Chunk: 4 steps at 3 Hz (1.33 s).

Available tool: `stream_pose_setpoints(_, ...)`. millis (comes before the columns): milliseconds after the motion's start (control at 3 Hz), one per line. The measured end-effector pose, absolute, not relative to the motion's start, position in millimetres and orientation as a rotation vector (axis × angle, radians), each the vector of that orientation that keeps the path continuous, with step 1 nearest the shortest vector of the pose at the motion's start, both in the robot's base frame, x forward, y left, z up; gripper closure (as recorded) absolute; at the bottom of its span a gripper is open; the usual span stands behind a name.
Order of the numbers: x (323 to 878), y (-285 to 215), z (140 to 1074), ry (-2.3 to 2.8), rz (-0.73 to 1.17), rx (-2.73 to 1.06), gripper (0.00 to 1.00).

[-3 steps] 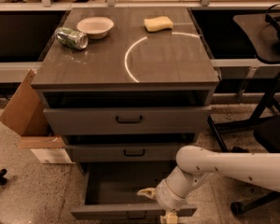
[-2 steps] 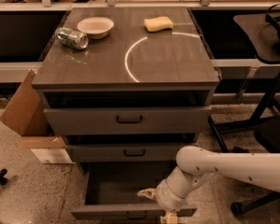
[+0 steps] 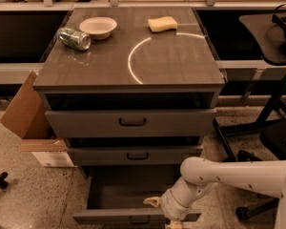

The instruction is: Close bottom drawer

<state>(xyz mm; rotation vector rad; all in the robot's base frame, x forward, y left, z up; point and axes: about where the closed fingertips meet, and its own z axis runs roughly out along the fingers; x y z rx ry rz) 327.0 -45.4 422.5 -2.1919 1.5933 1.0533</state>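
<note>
The bottom drawer (image 3: 115, 217) stood pulled well out at the near foot of the 3-drawer cabinet (image 3: 176, 63). The gripper (image 3: 163, 213) sat at the drawer's front panel, right of the black handle (image 3: 139, 220); it was wide apart. The drawer looked rigid and probably free-sliding, best pushed squarely on the panel.

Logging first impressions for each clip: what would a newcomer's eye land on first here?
The bottom drawer stands pulled wide open at the foot of the cabinet. The white arm reaches in from the right, its gripper low at that drawer's front. On the cabinet top sit a bowl, a can and a sponge.
</note>
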Motion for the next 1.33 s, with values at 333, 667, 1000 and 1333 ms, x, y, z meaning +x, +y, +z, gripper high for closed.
stream_pose_setpoints(333,331,-70,369,1.646,1.058,-2.128,0.0)
stream_pose_setpoints(667,331,-70,369,1.646,1.058,-2.128,0.0)
stream_pose_setpoints(1000,330,-69,360,1.577,1.056,-2.179,0.0)
stream_pose_setpoints(1333,336,-72,325,1.526,1.067,-2.229,0.27)
